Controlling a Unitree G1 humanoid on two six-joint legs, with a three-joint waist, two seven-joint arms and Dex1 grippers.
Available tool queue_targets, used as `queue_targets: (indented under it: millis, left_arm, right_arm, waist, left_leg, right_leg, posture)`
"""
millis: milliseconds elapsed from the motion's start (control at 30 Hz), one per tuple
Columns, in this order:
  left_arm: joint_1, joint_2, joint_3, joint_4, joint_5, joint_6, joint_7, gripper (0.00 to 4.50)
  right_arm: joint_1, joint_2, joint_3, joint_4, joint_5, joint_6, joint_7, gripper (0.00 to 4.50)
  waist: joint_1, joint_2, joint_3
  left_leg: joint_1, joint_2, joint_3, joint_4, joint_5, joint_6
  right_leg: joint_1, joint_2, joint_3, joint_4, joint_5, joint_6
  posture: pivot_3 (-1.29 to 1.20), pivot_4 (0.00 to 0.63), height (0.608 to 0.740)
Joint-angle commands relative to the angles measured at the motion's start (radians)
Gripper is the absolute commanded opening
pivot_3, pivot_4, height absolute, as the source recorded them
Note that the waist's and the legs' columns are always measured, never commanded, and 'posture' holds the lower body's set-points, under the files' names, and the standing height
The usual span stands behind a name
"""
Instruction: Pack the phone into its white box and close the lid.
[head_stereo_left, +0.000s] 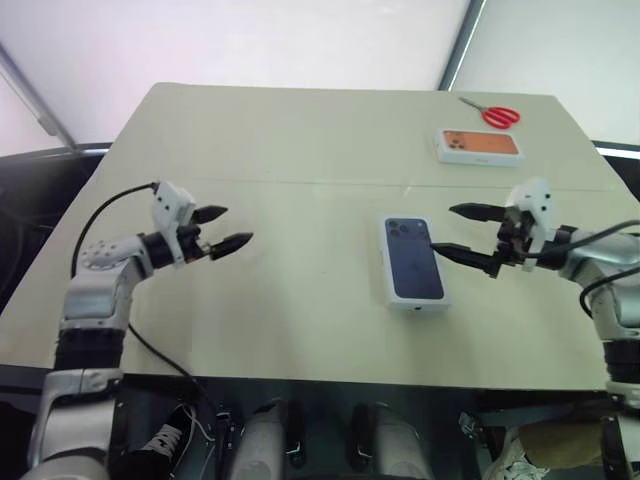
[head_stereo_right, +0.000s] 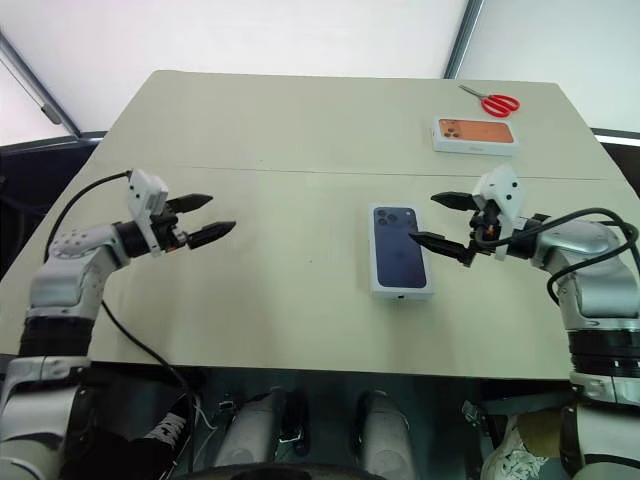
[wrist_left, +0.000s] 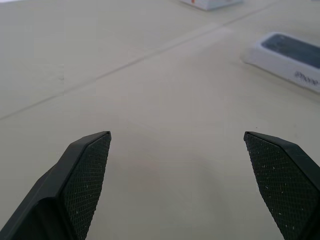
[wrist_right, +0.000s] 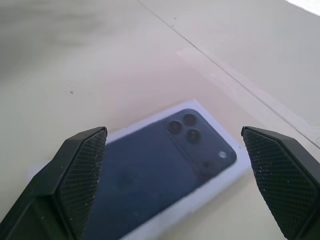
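Closed white box with lid (head_stereo_left: 414, 261) lies at the counter (head_stereo_left: 300, 150) centre. Left hand (head_stereo_left: 220, 228) at nine o'clock and right hand (head_stereo_left: 462, 232) at three o'clock both hover released, empty.

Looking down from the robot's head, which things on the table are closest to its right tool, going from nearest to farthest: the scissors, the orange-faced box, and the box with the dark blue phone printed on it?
From the right tool:
1. The closed white box with the blue phone print, just beside the tool, mid-table.
2. The orange-faced box, farther back on the right.
3. The red scissors, at the far right edge, just beyond the orange-faced box.
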Motion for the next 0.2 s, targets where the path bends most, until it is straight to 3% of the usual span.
queue_targets:
  millis: [33, 200]
  left_arm:
    - [0.059, 0.058, 0.072, -0.051, -0.033, -0.017, -0.010, 4.47]
    - [0.128, 0.095, 0.112, -0.080, -0.053, -0.013, -0.008, 4.47]
  right_arm:
    - [0.023, -0.037, -0.031, 0.028, -0.025, -0.085, 0.020, 4.50]
    - [0.043, -0.053, -0.033, 0.074, -0.040, -0.134, 0.034, 4.50]
  waist:
    - [-0.001, 0.000, 0.000]
    - [0.000, 0.001, 0.000]
  left_leg:
    - [0.000, 0.000, 0.000, 0.000, 0.000, 0.000]
    - [0.000, 0.000, 0.000, 0.000, -0.002, -0.003]
  right_leg:
    - [0.000, 0.000, 0.000, 0.000, 0.000, 0.000]
    - [-0.001, -0.001, 0.000, 0.000, 0.000, 0.000]
  posture:
    - [0.00, 0.150, 0.738]
    - [0.00, 0.150, 0.738]
